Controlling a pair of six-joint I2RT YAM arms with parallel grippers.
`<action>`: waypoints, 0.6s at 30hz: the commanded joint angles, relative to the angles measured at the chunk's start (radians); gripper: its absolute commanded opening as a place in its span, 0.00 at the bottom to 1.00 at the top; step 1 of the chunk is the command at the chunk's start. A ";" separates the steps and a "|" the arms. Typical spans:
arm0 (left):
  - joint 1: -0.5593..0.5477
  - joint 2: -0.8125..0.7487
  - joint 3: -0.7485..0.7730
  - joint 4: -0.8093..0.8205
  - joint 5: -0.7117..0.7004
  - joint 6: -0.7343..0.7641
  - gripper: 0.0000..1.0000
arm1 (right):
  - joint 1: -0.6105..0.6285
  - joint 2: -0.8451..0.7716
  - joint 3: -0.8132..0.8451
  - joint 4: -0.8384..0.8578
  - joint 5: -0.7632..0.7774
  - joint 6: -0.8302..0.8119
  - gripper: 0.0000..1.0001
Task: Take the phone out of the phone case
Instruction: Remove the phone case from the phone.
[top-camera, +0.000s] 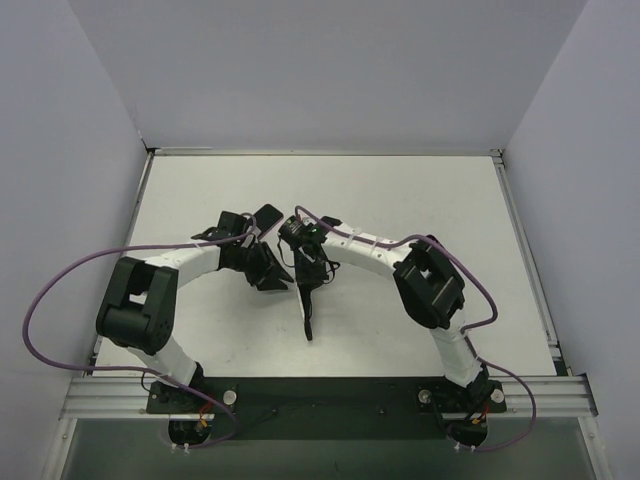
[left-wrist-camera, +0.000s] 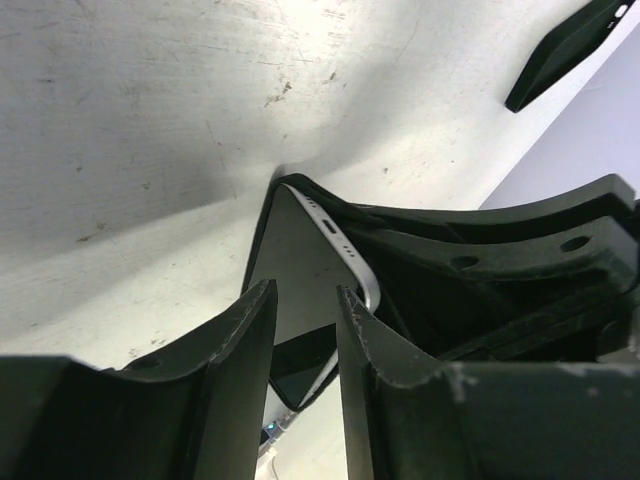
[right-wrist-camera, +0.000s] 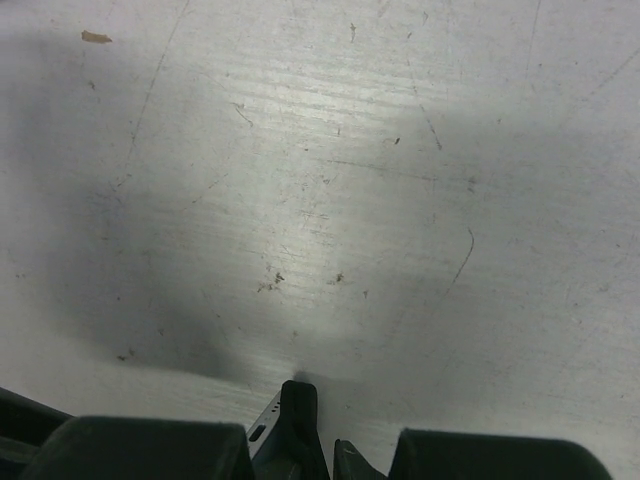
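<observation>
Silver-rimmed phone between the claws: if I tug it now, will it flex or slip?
The silver-rimmed phone looks like a rigid slab, so it probably won't flex. Its smooth metal rim looks slick and may slide against the left claw. It seems to stand on one long edge on the white table, so it could pivot.

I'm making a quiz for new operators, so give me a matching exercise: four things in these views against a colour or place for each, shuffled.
Things:
1. phone's edge
2. cable
3. table
4. left fingers

Descriptions:
A. white, scratched
B. black, nearest the left wrist camera
C. silver, with a port
D. purple

Pairs: 1-C; 2-D; 3-A; 4-B
</observation>
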 joint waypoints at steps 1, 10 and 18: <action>0.007 -0.058 0.007 0.063 0.051 -0.057 0.42 | 0.073 0.078 -0.072 -0.110 0.106 -0.046 0.00; 0.047 -0.091 -0.010 0.042 0.076 -0.067 0.54 | 0.073 -0.029 -0.244 0.153 0.222 -0.063 0.00; 0.009 -0.298 -0.120 -0.032 0.018 0.071 0.37 | -0.005 -0.045 -0.215 0.100 0.216 0.101 0.00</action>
